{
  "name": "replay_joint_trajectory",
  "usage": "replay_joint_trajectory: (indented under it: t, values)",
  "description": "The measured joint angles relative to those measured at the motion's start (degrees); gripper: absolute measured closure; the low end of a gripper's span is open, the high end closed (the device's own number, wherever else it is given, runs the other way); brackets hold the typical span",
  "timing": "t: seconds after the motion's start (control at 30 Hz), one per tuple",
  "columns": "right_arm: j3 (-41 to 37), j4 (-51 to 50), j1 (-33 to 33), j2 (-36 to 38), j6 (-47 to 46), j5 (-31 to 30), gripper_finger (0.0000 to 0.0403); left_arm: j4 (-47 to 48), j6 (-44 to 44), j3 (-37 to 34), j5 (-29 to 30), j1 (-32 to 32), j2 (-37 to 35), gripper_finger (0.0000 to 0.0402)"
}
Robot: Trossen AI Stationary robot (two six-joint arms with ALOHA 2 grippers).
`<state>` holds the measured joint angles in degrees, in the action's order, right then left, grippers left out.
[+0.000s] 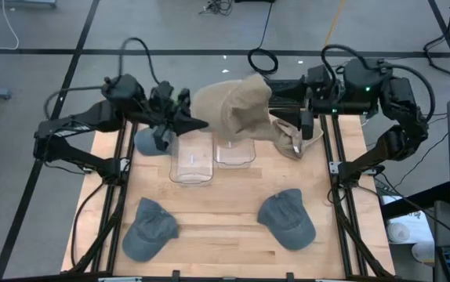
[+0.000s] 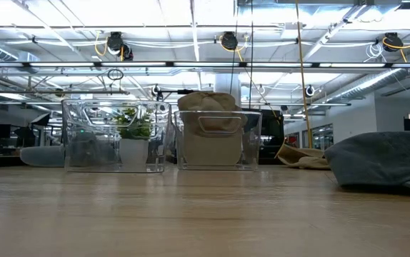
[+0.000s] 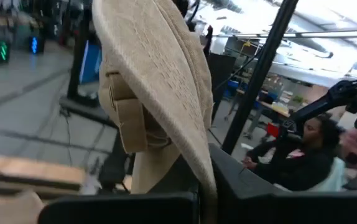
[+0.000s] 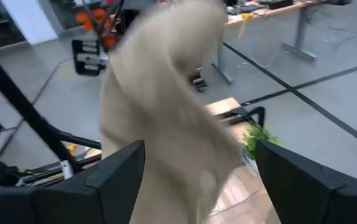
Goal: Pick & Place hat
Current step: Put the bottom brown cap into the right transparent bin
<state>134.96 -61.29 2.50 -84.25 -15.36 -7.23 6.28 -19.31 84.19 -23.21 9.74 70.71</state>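
A tan hat (image 1: 237, 110) hangs over the right one of two clear bins (image 1: 234, 150). It is too high to show in the low view. My left gripper (image 1: 200, 124) reaches it from the left and is shut on it (image 3: 206, 196). My right gripper (image 1: 278, 92) is at the hat's far right side. It is open, and its fingers (image 4: 116, 177) stand wide apart on either side of the blurred hat (image 4: 166, 112). Whether they touch it I cannot tell. My left gripper pinches the tan hat's stitched brim edge (image 3: 204, 177) between its two fingers. It comes in about level from the table's left. The hat stands upright in front of the fingers, its strap side (image 3: 124, 109) facing the camera and its lower part high above the bins.
The left clear bin (image 1: 190, 162) stands beside the right one. Two blue hats lie near the table's front (image 1: 148, 229) (image 1: 288, 221), and a third (image 1: 148, 141) lies under the left arm. A second tan hat (image 1: 292, 139) lies on the table right of the bins.
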Motion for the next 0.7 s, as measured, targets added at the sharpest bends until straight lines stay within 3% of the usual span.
replay_joint_trajectory:
  t: [0.37, 0.7]
  values:
    - [0.0, 6.08, 2.06, 0.09, 0.93, 7.66, 0.011, 1.16, 2.38, 4.23, 1.09, 0.0, 0.02, 0.0393]
    - [0.07, 7.27, 2.08, -0.58, 1.28, 7.7, 0.011, -0.8, 2.92, 4.23, 1.29, -0.17, 0.24, 0.0393]
